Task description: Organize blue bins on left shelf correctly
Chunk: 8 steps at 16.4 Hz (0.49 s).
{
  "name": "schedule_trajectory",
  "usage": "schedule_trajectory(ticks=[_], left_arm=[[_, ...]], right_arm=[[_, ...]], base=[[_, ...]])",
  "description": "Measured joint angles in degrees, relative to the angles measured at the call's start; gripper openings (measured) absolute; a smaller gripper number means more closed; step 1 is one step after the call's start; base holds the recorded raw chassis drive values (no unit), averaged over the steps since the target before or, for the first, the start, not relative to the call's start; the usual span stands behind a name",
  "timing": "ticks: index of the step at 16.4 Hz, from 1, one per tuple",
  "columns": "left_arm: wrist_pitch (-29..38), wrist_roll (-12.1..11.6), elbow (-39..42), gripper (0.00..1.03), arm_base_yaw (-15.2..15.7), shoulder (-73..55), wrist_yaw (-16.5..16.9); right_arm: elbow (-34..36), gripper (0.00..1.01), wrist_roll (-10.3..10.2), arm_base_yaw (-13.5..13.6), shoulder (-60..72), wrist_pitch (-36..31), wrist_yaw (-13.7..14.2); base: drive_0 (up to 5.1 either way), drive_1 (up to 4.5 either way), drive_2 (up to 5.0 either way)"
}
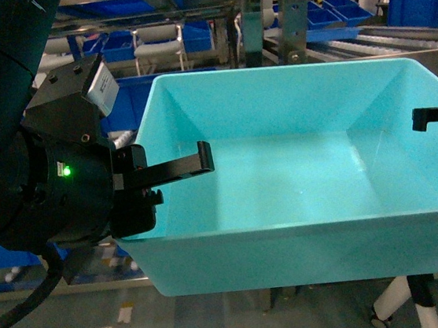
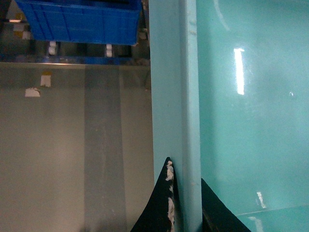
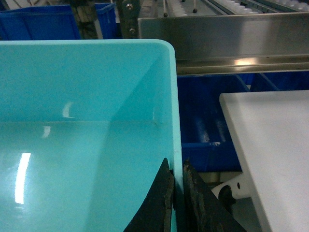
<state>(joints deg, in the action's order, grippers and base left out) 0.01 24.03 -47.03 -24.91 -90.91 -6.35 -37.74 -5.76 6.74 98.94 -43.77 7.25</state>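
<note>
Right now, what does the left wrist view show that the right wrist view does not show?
Only the left wrist view shows the grey floor with scraps of tape, and a dark blue ribbed bin standing beyond it. Only the right wrist view shows the flat white tabletop and the steel rack rail behind the tub. Both show the light turquoise tub, empty inside, with one wall pinched between black fingers: the left gripper on one side wall, the right gripper on the other.
</note>
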Motion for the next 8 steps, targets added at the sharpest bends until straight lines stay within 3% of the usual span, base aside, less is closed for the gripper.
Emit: schedule_trajectory(ticks=[8], left_arm=[[0.1, 0.0, 0.0, 0.02, 0.0, 0.0, 0.0]], right_arm=[[0.0, 0.02, 0.0, 0.0, 0.0, -0.1, 0.0]], base=[[-4.8, 3.67, 1.0]])
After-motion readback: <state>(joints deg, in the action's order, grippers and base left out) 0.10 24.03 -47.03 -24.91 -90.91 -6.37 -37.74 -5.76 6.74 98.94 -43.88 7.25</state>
